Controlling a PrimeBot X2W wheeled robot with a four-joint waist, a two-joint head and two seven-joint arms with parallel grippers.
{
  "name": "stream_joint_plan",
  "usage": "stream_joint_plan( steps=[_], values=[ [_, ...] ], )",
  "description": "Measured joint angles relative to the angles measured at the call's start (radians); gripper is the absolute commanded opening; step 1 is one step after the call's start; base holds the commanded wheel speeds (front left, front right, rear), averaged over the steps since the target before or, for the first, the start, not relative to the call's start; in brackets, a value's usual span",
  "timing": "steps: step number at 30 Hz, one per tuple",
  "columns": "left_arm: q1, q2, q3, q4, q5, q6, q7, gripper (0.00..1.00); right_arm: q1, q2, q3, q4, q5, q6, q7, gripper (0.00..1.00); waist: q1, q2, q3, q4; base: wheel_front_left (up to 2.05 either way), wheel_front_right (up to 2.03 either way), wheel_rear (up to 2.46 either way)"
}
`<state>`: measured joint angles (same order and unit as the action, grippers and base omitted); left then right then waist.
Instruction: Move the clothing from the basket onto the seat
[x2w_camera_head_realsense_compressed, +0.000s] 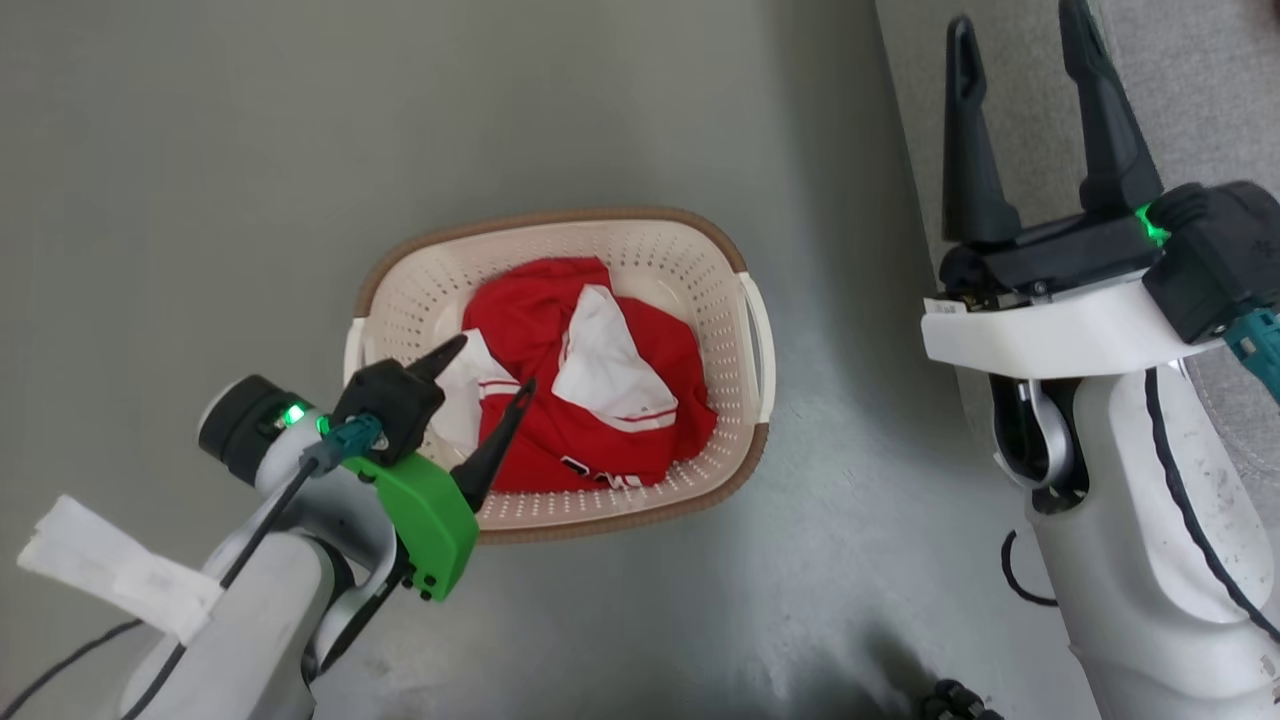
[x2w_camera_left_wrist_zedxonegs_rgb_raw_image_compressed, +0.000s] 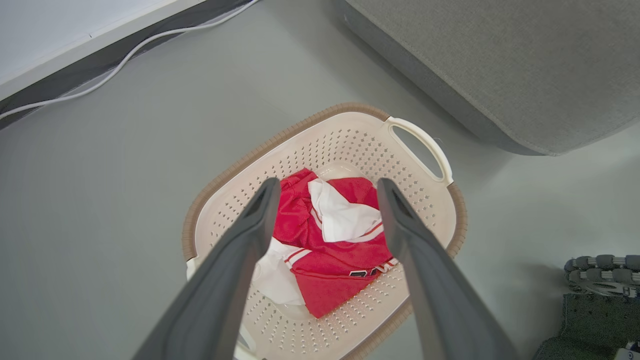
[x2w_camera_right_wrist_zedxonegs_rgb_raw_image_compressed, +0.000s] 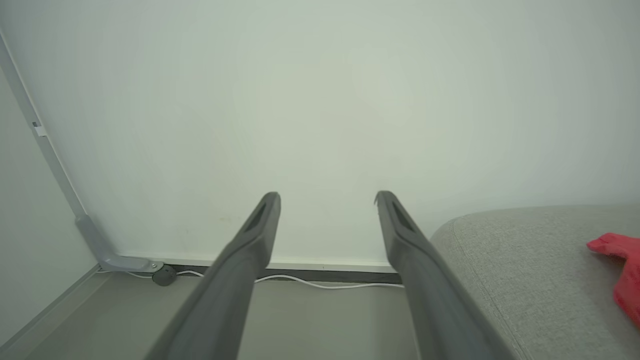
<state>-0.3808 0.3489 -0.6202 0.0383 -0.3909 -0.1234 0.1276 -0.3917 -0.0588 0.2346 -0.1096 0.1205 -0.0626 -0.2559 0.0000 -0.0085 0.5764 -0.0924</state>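
Note:
The clothing (x2w_camera_head_realsense_compressed: 530, 310), red with white panels, lies crumpled inside the cream basket (x2w_camera_head_realsense_compressed: 560, 217) on the grey floor. My left gripper (x2w_camera_head_realsense_compressed: 496, 362) hangs open over the basket's near left side, above the garment and not touching it. In the left wrist view its open fingers (x2w_camera_left_wrist_zedxonegs_rgb_raw_image_compressed: 327, 182) frame the clothing (x2w_camera_left_wrist_zedxonegs_rgb_raw_image_compressed: 340, 260) in the basket (x2w_camera_left_wrist_zedxonegs_rgb_raw_image_compressed: 240, 160). The grey seat (x2w_camera_head_realsense_compressed: 1200, 90) runs along the right. My right gripper (x2w_camera_head_realsense_compressed: 1018, 15) is open and empty, raised beside the seat's edge. In the right wrist view it (x2w_camera_right_wrist_zedxonegs_rgb_raw_image_compressed: 327, 195) points at a white wall beside the seat (x2w_camera_right_wrist_zedxonegs_rgb_raw_image_compressed: 525, 270).
A red piece of fabric (x2w_camera_right_wrist_zedxonegs_rgb_raw_image_compressed: 625, 270) lies on the seat at the right edge of the right wrist view. A white cable (x2w_camera_right_wrist_zedxonegs_rgb_raw_image_compressed: 325, 284) runs along the wall base near a grey metal bracket (x2w_camera_right_wrist_zedxonegs_rgb_raw_image_compressed: 100, 245). The seat's rounded corner (x2w_camera_left_wrist_zedxonegs_rgb_raw_image_compressed: 500, 60) stands close behind the basket's handle (x2w_camera_left_wrist_zedxonegs_rgb_raw_image_compressed: 425, 145).

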Motion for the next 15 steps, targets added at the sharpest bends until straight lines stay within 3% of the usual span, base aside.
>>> stream_joint_plan(
  steps=[15],
  values=[
    [-0.201,0.056,-0.070,0.041,0.137,-0.001,0.154,1.00,-0.129,-0.001,0.069,-0.068,0.084,-0.038,0.000,1.00,0.0001,0.0000,0.210,-0.071,0.00,0.00,0.00]
  ],
)
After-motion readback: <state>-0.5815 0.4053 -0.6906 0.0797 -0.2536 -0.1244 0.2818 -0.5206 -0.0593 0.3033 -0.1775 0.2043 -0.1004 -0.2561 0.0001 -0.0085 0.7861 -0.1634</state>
